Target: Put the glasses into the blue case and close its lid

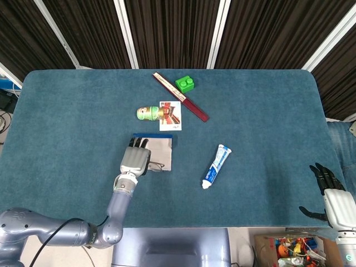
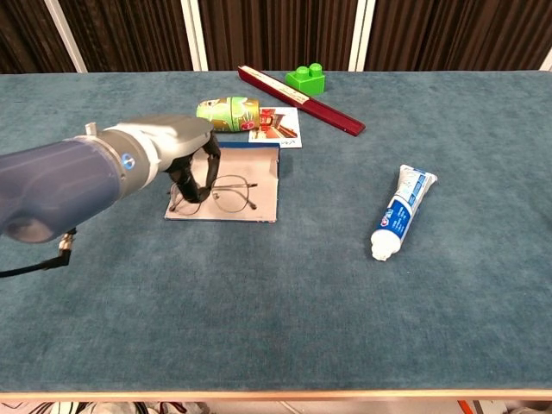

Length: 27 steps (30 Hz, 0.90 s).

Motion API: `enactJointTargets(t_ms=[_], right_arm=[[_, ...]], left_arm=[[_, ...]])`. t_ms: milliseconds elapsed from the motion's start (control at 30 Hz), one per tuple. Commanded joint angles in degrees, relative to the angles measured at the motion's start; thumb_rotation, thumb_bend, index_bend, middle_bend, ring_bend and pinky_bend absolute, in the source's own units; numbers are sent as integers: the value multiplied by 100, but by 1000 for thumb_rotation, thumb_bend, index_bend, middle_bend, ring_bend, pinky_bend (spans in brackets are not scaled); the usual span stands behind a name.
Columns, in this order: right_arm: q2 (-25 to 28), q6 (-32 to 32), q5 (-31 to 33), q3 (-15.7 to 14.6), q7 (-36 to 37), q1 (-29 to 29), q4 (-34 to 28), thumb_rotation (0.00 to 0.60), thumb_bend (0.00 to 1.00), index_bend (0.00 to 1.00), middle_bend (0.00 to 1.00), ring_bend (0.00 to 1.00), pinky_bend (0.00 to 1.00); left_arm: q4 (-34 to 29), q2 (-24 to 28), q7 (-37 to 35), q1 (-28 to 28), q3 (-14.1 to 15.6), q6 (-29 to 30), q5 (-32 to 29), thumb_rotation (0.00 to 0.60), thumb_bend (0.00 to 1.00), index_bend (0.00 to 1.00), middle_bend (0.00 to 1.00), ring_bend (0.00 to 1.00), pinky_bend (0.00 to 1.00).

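We've got the glasses (image 2: pixel 226 193) pinched at the bridge by our left hand (image 2: pixel 185 155), fingers curled down round the frame, one lens sticking out to the right. They sit over the pale inside of the blue case (image 2: pixel 259 203), which lies open and flat w/ its blue edge at the far side. Can't tell from either view whether the glasses rest on the lining or hang just above it.

So approx. halfway, by our reckoning: pick-up done, glasses brought over the case. Left to do: set them down fully inside, let go, then fold the lid over and shut it. Lid is plainly not closed yet.

Our right hand (image 1: pixel 331 192) is well apart at the near right table corner, fingers spread, holding nothing.

Other stuff, none of it in the way: a toothpaste tube (image 2: pixel 400 212) to the right of the case; beyond the case a green nesting doll lying on its side touching a picture card (image 2: pixel 278 128); further back a dark red ruler (image 2: pixel 304 101) and a green block (image 2: pixel 306 79).
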Motion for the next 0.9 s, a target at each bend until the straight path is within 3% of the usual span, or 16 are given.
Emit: enactJointTargets(t_ms=[33, 300, 900], right_arm=[[0, -1, 4, -1, 2, -2, -2, 600, 104, 0, 0, 30, 177], [11, -32, 41, 5, 29, 1, -24, 600, 103, 0, 0, 31, 178], [56, -142, 103, -8, 82, 20, -94, 600, 103, 0, 0, 30, 177]], left_arm=[[153, -121, 122, -162, -162, -43, -142, 600, 424, 587, 79, 0, 0], [588, -344, 174, -450, -442, -213, -262, 600, 423, 588, 14, 0, 0], [1794, -716, 42, -685, -541, -525, -235, 600, 417, 588, 0, 0, 0]])
